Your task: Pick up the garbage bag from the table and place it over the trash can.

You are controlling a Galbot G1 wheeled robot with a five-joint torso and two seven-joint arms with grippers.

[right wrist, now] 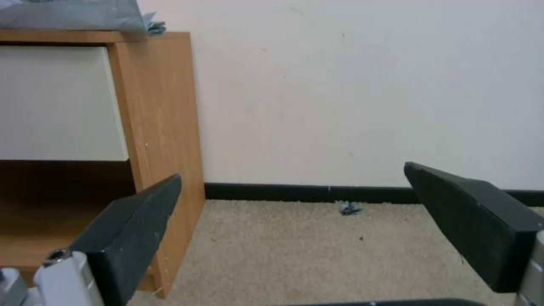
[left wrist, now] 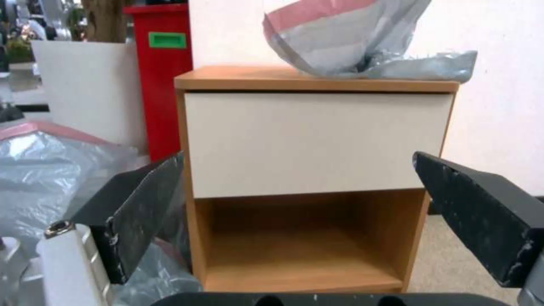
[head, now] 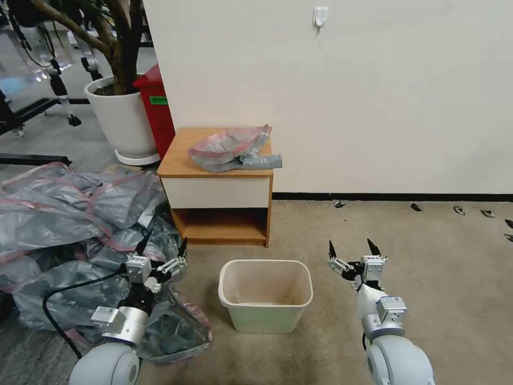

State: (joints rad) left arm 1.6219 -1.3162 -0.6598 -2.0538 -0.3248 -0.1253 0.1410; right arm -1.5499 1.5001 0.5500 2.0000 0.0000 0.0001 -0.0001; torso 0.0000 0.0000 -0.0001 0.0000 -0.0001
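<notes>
Where it lies crumpled on the bench, the garbage bag has its long axis running across the top, side to side in the head view. Its bulkier, pink-banded end sits toward the middle of the bench top, and a narrow grey tail points to the robot's right, reaching the bench's right front corner. The left wrist view shows the garbage bag from low in front: its bulk rises above the top board and the tail overhangs the right edge slightly. That view also shows the white drawer front and the open lower shelf. In the right wrist view the tail end of the garbage bag lies over the bench's right side panel, with carpet and wall beyond.

On the floor in front of the bench, apart from it, stands the trash can, upright and unlined. The left gripper hovers to the trash can's left, jaws apart, above a heap of grey bags. The right gripper hovers to the trash can's right, jaws apart, holding nothing. Behind the bench's left side stand a red bin and a white plant pot.
</notes>
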